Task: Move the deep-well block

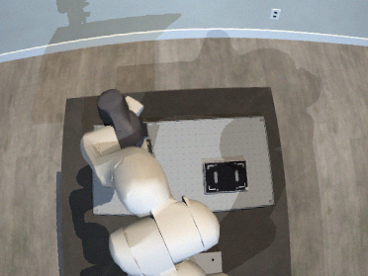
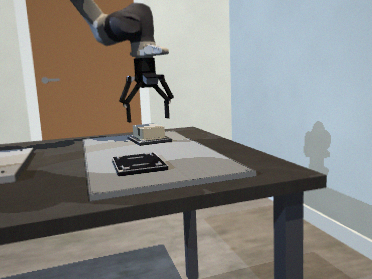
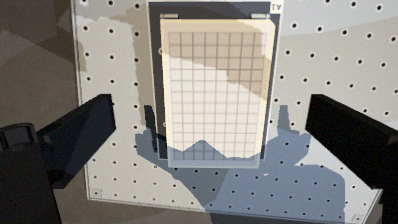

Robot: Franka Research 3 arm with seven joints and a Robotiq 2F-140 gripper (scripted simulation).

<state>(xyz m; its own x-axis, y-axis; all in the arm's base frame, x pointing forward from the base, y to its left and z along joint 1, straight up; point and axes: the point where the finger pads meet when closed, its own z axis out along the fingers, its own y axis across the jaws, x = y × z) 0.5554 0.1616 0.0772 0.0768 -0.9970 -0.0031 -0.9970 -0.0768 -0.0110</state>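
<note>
The deep-well block (image 3: 216,92) is a cream block with a grid of wells. It sits flat in a black plate nest (image 3: 155,75) whose A1 mark (image 3: 276,7) is at the top right of the wrist view. In the side view the block (image 2: 150,131) rests in the far nest (image 2: 150,140). My gripper (image 2: 147,117) hangs just above it, open wide, with a finger on either side and clear of the block; the wrist view shows the same gripper (image 3: 215,137). The other nest (image 1: 226,176) is empty, and it also shows in the side view (image 2: 140,163). From above, my arm (image 1: 121,117) hides the block.
Both nests stand on a grey perforated baseplate (image 1: 213,144) on a dark table (image 2: 280,173). A pale flat plate (image 2: 10,163) lies at the table's left end. A door and wall stand behind the table.
</note>
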